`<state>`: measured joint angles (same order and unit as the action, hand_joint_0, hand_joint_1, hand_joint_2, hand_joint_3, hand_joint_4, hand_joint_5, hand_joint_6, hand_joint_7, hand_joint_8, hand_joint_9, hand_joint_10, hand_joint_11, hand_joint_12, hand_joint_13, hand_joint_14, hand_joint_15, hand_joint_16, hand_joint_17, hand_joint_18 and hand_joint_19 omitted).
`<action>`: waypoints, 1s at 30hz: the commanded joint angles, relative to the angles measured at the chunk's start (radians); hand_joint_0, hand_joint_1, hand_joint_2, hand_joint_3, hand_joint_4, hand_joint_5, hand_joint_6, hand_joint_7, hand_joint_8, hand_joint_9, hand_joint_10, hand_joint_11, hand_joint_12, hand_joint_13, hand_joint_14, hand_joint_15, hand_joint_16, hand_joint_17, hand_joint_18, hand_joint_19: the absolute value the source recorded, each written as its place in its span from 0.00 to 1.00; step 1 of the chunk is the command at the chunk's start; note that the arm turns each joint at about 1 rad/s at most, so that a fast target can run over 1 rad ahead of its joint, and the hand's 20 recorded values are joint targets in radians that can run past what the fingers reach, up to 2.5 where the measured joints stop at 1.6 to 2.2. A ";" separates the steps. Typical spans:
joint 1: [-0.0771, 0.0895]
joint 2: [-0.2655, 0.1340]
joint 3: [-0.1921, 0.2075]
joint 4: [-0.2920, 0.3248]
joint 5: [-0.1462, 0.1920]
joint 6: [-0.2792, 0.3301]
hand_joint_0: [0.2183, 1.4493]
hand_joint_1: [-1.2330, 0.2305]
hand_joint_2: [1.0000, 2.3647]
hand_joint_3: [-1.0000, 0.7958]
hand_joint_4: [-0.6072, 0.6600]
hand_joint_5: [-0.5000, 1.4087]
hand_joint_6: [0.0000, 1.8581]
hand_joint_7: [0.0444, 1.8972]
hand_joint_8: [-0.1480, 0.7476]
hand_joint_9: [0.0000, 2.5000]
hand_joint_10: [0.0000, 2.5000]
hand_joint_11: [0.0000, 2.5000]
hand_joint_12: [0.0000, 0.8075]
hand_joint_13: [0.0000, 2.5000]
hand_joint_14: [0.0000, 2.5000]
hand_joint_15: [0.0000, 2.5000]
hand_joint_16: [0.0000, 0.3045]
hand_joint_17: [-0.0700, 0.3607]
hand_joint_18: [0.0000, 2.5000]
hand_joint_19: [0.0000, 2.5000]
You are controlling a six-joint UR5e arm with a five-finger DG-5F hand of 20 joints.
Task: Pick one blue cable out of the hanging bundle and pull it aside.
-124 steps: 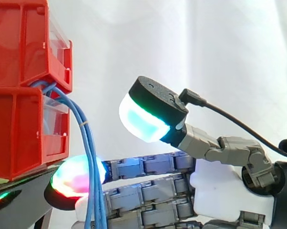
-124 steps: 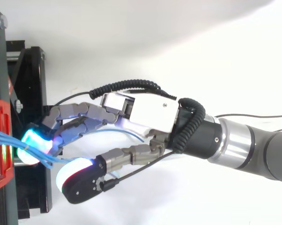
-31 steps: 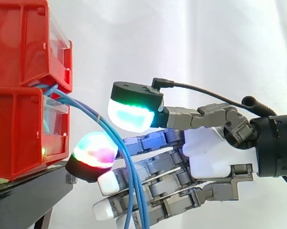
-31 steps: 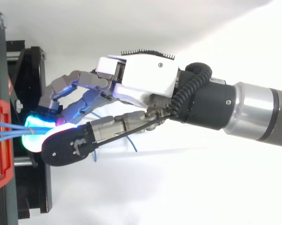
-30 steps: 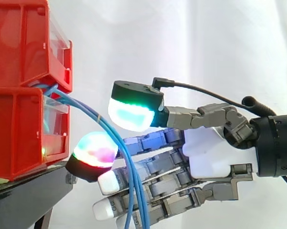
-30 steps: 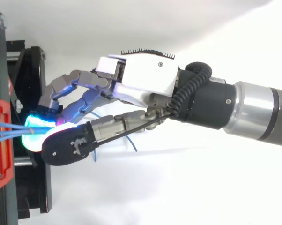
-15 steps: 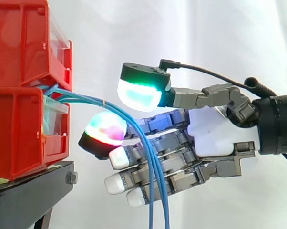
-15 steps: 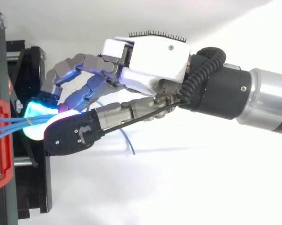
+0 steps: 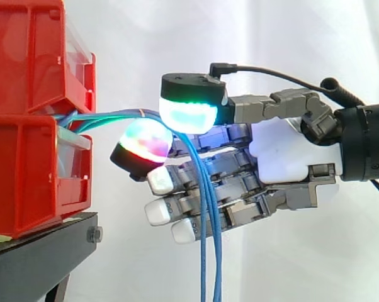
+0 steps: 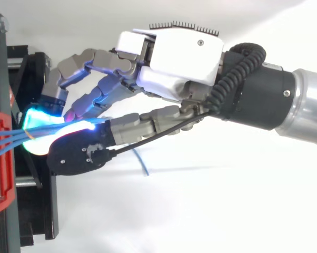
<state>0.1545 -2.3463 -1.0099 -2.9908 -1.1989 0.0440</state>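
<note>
The hand (image 9: 284, 157) is reaching in just beside the red bins (image 9: 26, 113), which are standing on the black stand (image 9: 38, 258). Its fingers (image 9: 147, 141) and thumb are closing together on the blue cables (image 9: 205, 251). The side view is showing several strands running level out of the gap between the stacked bins, passing between the glowing pads, then hanging straight down. The top view is showing them fanning from the bin front to the pads, with a loose blue end (image 10: 143, 164) curling below the thumb.
</note>
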 commanded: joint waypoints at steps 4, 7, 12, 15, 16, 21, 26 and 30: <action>0.000 0.002 0.000 0.000 0.001 -0.004 0.29 0.35 0.00 0.32 0.51 0.20 0.50 0.42 0.47 0.34 0.01 0.19 0.42 0.29 0.01 0.16 0.16 0.42 0.22 0.17; 0.000 0.002 0.000 -0.002 0.001 -0.004 0.26 0.43 0.00 0.28 0.52 0.20 0.49 0.43 0.48 0.35 0.01 0.18 0.43 0.29 0.01 0.16 0.17 0.43 0.23 0.17; 0.000 0.002 -0.001 -0.002 0.002 -0.004 0.29 0.48 0.00 0.30 0.53 0.21 0.49 0.47 0.48 0.38 0.01 0.19 0.43 0.31 0.01 0.16 0.16 0.42 0.23 0.18; 0.000 0.001 0.000 -0.002 0.002 -0.004 0.31 0.43 0.01 0.37 0.51 0.21 0.49 0.49 0.48 0.39 0.01 0.20 0.41 0.31 0.01 0.17 0.16 0.41 0.24 0.18; 0.000 0.001 -0.001 -0.002 0.001 -0.004 0.31 0.40 0.01 0.41 0.50 0.21 0.49 0.50 0.48 0.39 0.01 0.20 0.42 0.32 0.01 0.18 0.16 0.41 0.24 0.18; 0.000 0.001 -0.001 -0.002 0.002 -0.004 0.33 0.30 0.01 0.52 0.48 0.22 0.50 0.50 0.51 0.40 0.01 0.21 0.46 0.35 0.01 0.18 0.18 0.45 0.28 0.17; 0.000 0.001 0.000 -0.002 0.002 -0.004 0.36 0.27 0.01 0.55 0.38 0.21 0.52 0.48 0.51 0.39 0.01 0.21 0.45 0.35 0.01 0.18 0.18 0.45 0.28 0.16; 0.000 0.001 0.000 -0.002 0.002 -0.004 0.41 0.25 0.01 0.54 0.31 0.20 0.53 0.55 0.46 0.37 0.01 0.21 0.41 0.33 0.01 0.18 0.16 0.42 0.26 0.18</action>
<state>0.1549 -2.3448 -1.0107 -2.9928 -1.1966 0.0399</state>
